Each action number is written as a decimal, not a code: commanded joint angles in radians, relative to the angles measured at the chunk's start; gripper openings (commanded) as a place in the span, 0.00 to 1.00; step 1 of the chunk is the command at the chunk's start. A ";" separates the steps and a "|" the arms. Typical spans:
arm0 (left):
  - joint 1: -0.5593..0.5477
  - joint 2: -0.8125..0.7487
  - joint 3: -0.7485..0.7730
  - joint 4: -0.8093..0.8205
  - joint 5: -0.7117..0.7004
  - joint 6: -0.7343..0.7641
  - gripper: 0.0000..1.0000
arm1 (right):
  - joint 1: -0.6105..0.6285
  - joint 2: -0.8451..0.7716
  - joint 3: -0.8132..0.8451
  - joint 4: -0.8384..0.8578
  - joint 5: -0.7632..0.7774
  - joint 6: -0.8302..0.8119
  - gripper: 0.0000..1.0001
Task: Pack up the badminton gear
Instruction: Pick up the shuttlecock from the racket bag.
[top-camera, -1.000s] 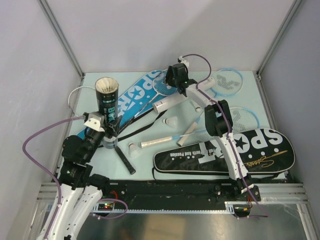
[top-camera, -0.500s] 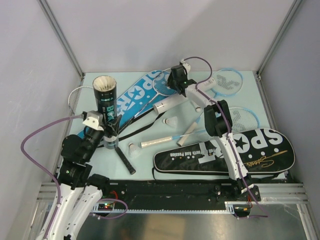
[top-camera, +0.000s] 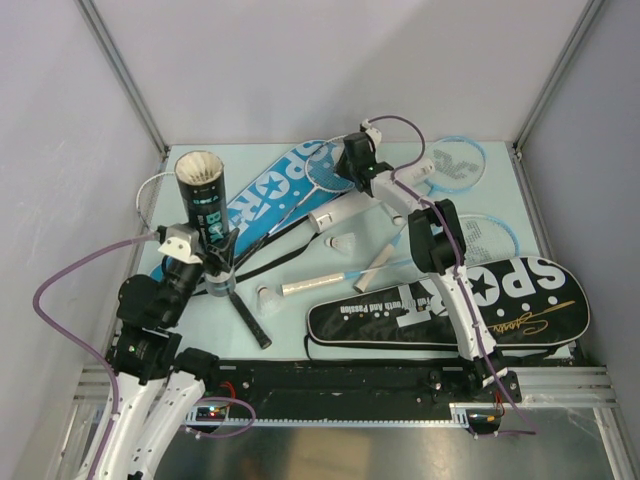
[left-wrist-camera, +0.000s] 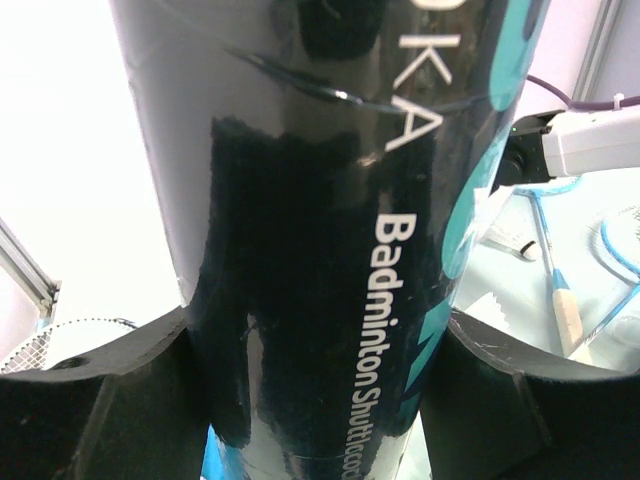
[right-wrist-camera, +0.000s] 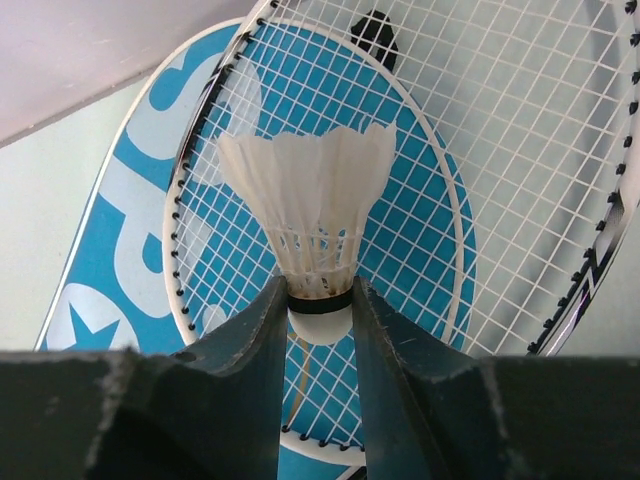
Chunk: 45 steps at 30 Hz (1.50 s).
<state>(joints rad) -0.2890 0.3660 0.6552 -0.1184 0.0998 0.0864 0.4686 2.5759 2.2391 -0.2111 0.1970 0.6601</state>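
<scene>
Item 1: black tube. Glossy, with white "Badminton" lettering and teal print, and an open top showing white inside. Upright at the left side of the table, clamped near its base between the left fingers.

Item 2: shuttlecock. White feathers, pale cork with a dark band. The cork is pinched between the right fingers at the table's far side, over a white-framed racket lying on the blue "SPORT" cover.
</scene>
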 joint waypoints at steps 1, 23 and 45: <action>-0.005 -0.012 0.032 0.056 -0.026 0.011 0.49 | 0.003 -0.119 -0.129 0.221 -0.033 -0.042 0.29; -0.005 0.019 -0.054 0.082 0.104 0.024 0.53 | 0.047 -1.158 -1.187 0.195 -0.001 0.223 0.24; -0.006 -0.005 -0.113 0.098 0.104 0.022 0.54 | 0.166 -1.085 -1.383 0.218 0.154 0.658 0.33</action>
<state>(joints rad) -0.2901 0.3702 0.5365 -0.0910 0.1947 0.1047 0.6163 1.4670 0.8307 -0.0692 0.3496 1.2396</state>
